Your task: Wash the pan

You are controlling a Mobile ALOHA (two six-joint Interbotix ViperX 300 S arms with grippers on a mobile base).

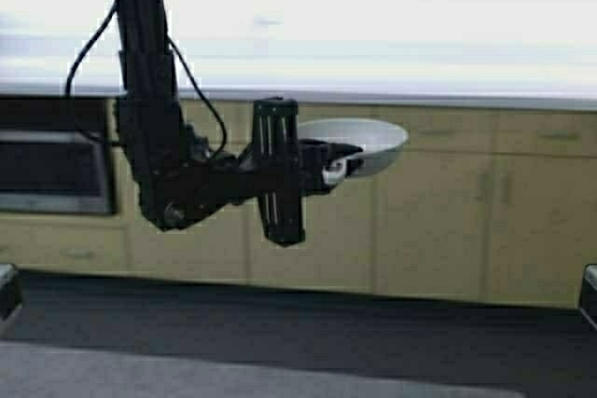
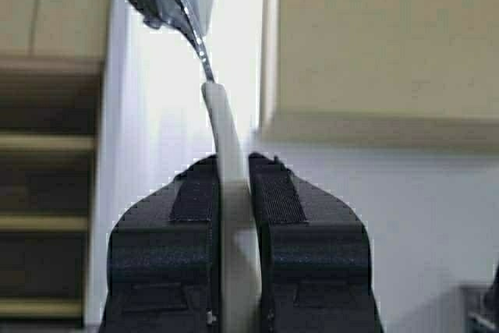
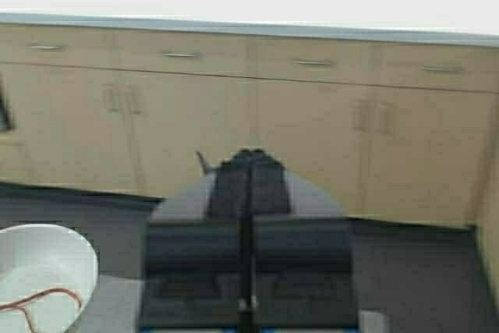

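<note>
Cream-white and shallow, the pan hangs in the air before us, held out in front of the pale wooden cabinets and just below the edge of the bright countertop; we carry it by its short handle with the left gripper, whose black fingers press against both sides of that handle with no gap left; the left arm reaches forward and to the right from its dark upright post. Our right gripper sits low and apart from the work, its two fingers pressed together on nothing; its wrist view catches the pan's white inside with a thin reddish-brown smear; beyond lie a dark floor and, at far left, a dark oven front.
</note>
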